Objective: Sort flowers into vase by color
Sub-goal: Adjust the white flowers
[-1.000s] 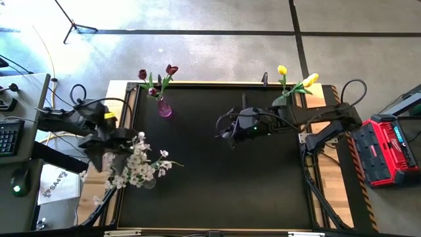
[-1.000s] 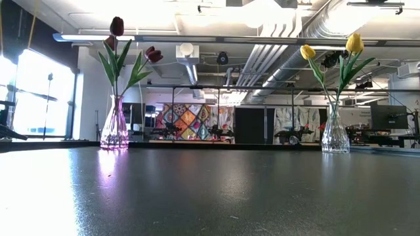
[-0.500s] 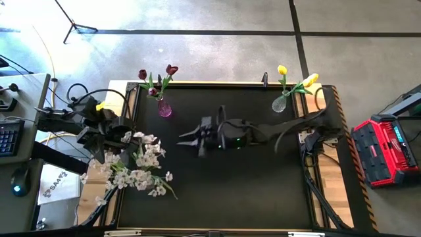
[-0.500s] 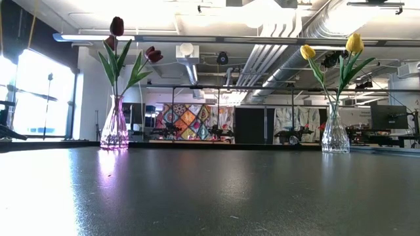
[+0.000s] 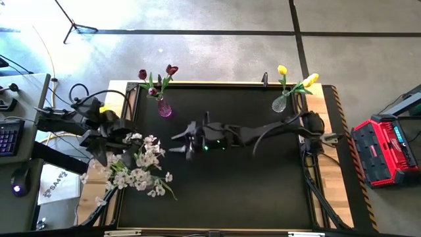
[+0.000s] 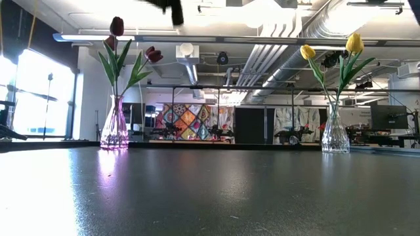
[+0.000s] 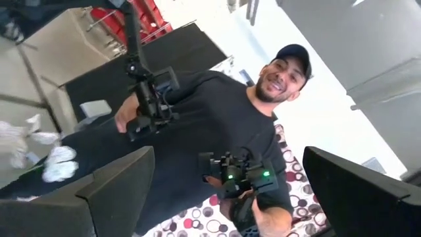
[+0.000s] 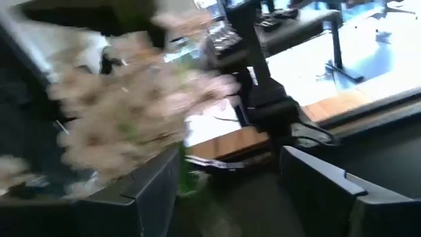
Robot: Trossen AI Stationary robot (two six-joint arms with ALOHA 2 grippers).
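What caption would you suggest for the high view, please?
Right gripper reaches toward white sprays by left gripper; maroon tulips and yellow tulips already in vases.

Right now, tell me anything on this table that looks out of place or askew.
The white blossom sprays stand up in a bunch at the table's left edge, with a clear vase under them, beside the left gripper. The maroon tulips and yellow tulips stand upright in their vases. The right gripper reaches toward the bunch.

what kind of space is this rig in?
Probably an industrial robotics lab or workshop. The low view shows exposed ceiling ducts and more equipment tables in the room behind. The high view shows a bare concrete floor with black tape lines, a red equipment case and a desk with a keyboard.
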